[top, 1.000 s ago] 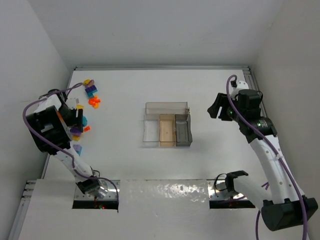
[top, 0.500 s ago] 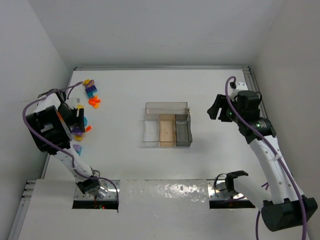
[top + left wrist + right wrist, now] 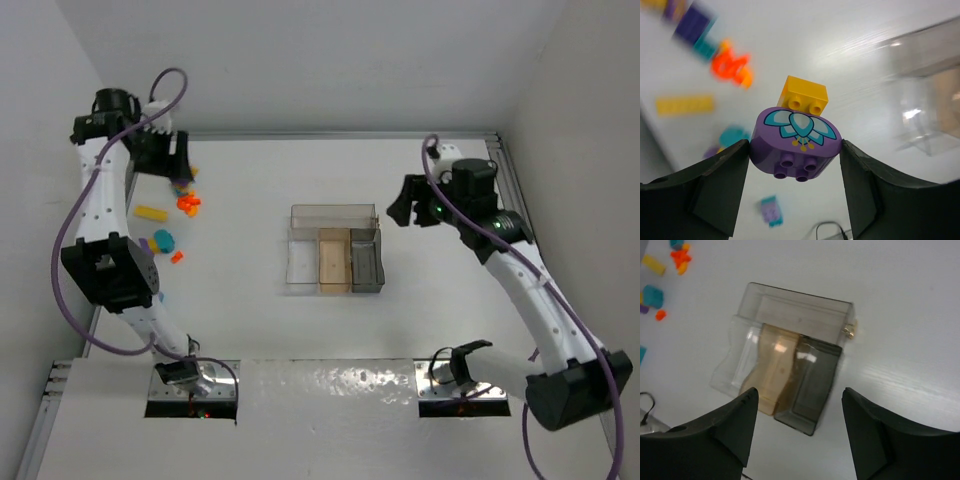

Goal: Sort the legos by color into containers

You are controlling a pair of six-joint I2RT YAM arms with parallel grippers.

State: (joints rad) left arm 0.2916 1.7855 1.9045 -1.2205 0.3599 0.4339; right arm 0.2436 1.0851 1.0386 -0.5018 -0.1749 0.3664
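Purple flower-print lego joined to yellow brick, pinched in left claw, loose legos scattered well left of clear, tan and grey-binned tray

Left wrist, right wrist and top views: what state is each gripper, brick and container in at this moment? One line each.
left gripper: shut on the purple brick, raised off the table.
purple brick: clamped between the fingers, in the air.
yellow brick: apparently stuck to the purple brick, lifted with it.
right gripper: open, empty, above the tray.
tray: upright on the table, every compartment empty.
loose legos: lying unsorted at the table's left.
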